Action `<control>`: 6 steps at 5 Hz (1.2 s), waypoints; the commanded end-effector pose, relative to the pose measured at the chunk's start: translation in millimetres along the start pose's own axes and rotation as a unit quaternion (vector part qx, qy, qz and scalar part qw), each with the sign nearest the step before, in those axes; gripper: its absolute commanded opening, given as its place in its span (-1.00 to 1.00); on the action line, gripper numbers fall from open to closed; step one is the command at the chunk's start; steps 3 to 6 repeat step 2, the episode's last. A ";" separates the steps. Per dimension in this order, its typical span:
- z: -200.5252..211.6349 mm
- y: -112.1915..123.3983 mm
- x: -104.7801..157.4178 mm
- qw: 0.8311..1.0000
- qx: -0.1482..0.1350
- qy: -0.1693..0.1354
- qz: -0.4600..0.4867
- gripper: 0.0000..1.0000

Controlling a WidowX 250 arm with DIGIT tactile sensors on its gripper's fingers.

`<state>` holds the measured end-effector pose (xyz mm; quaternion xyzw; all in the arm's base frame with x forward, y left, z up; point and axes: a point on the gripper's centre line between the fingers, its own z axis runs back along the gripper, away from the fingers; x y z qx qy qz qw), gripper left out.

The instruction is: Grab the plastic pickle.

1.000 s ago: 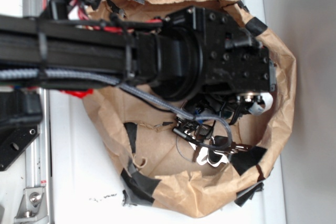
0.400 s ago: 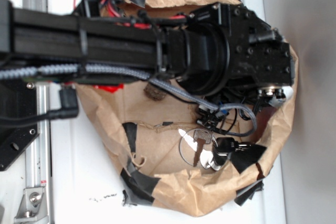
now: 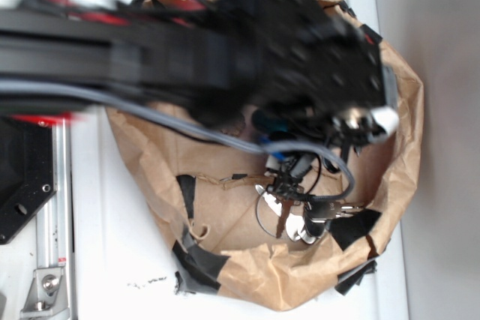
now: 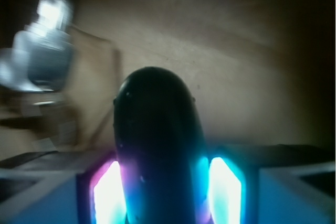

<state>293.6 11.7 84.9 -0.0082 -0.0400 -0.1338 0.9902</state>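
In the wrist view we see the plastic pickle [image 4: 157, 150] standing dark and glossy between the two lit pads [image 4: 224, 191] of the gripper [image 4: 160, 195]; the pads press against its sides, so the pincer is closed on the pickle, with the rounded end of the pickle pointing away from the camera toward the brown paper [image 4: 236, 66] behind it; to the upper left of that view a blurred silvery shape, which we take for part of the bunch of keys [image 4: 42, 51], lies apart from the pickle. In the exterior view the arm [image 3: 150, 58] is smeared by motion blur, where a moment ago it was sharp; the wrist block [image 3: 315, 58] now sits further left and a little higher than in the frame before, its pale end [image 3: 375, 119] back near where it stood a second ago; the pickle itself is partly hidden under the arm in this view, and we cannot make out the gripper fingers there. The keys [image 3: 300, 211] rest on the floor of the brown paper bag [image 3: 390, 185] in much the same spot as before, near the black tape patch [image 3: 352, 226]; the brown lump seen under the arm in the earlier frame is now covered by the blurred arm; the grey cable [image 3: 225, 140] loops across the bag's opening.
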 end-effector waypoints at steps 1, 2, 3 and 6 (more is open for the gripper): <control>97.8 -4.2 -21.0 0.989 -0.008 -0.025 0.148 -1.00; 96.7 2.6 -23.6 0.983 -0.008 -0.024 0.182 -1.00; 96.7 2.6 -23.6 0.983 -0.008 -0.024 0.182 -1.00; 96.7 2.6 -23.6 0.983 -0.008 -0.024 0.182 -1.00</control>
